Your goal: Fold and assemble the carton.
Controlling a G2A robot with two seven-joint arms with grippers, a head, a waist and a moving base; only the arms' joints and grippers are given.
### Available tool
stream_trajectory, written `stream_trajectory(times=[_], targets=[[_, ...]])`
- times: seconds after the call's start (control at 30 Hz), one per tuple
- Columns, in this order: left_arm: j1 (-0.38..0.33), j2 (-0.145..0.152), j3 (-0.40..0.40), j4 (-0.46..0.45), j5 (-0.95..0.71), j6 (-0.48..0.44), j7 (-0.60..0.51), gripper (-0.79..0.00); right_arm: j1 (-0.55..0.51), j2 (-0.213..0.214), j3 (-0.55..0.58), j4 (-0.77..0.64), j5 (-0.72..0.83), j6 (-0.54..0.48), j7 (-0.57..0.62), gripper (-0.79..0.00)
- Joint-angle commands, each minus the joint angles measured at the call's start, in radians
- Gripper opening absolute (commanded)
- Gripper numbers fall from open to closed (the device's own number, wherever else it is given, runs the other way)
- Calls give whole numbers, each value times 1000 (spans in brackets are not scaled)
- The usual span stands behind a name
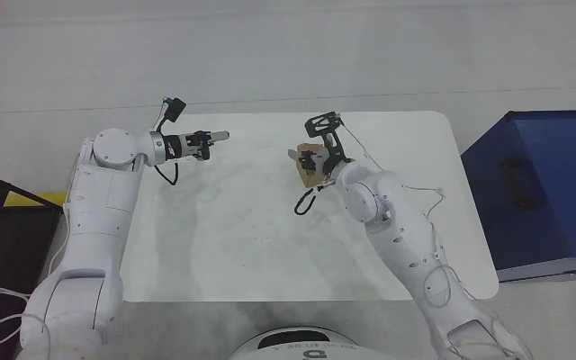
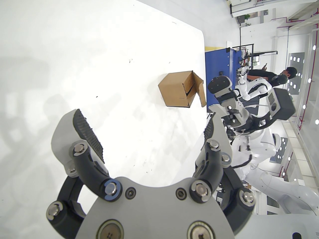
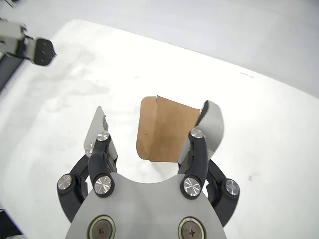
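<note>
Currently my left claw [image 2: 149, 130] hangs above the white table [image 1: 270, 252] on my left side, near the far edge. Its jaws are spread wide with nothing between them; the ribbed pads [image 2: 88, 135] face each other across bare tabletop. It sits well apart from the carton [image 2: 175, 90], which rests on the far half of the table, about midway across its width. From my left wrist the carton reads as a brown cardboard box already squared up, with one end open and a flap [image 2: 201, 93] swung outward toward my right claw [image 2: 213, 98]. That right claw [image 3: 154, 120] is poised right over the carton [image 3: 162, 133], jaws wide apart and gripping nothing. A brown panel lies between the fingers, close against one finger [image 3: 211, 118] and clear of the other; whether that near finger actually touches the cardboard I cannot tell. In the top view my right claw [image 1: 304, 160] covers much of the carton [image 1: 312, 148], and my left claw [image 1: 216, 137] points toward it from the side.
</note>
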Motion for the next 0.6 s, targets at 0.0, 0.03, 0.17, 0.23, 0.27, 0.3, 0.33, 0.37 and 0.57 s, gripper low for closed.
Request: stream_trajectory(times=[0.0, 0.03, 0.17, 0.23, 0.27, 0.3, 0.33, 0.37, 0.57], targets=[[0, 0, 0, 0, 0, 0, 0, 0, 3, 1, 70, 39, 179, -19, -9, 0], [0, 0, 0, 0, 0, 0, 0, 0, 5, 2, 97, 61, 225, -24, -17, 0], [16, -1, 16, -26, 9, -5, -3, 0, 11, 7, 172, 165, 392, -65, 15, 0], [42, -1, 37, -78, 12, -4, -22, 0, 15, 11, 198, 218, 465, -110, 52, -12], [54, -1, 47, -103, 13, 0, -32, 0, 19, 13, 204, 243, 490, -128, 71, -22], [64, 0, 56, -126, 17, 6, -36, 0, 26, 14, 208, 266, 510, -143, 89, -34], [76, -1, 66, -150, 16, 9, -44, 0, 33, 15, 207, 291, 525, -154, 105, -77], [85, -1, 78, -173, 13, 14, -54, 0, 42, 15, 203, 314, 535, -166, 119, -99], [108, -5, 137, -257, 28, 45, -50, 0, 83, 13, 174, 432, 611, -228, 164, -225]])
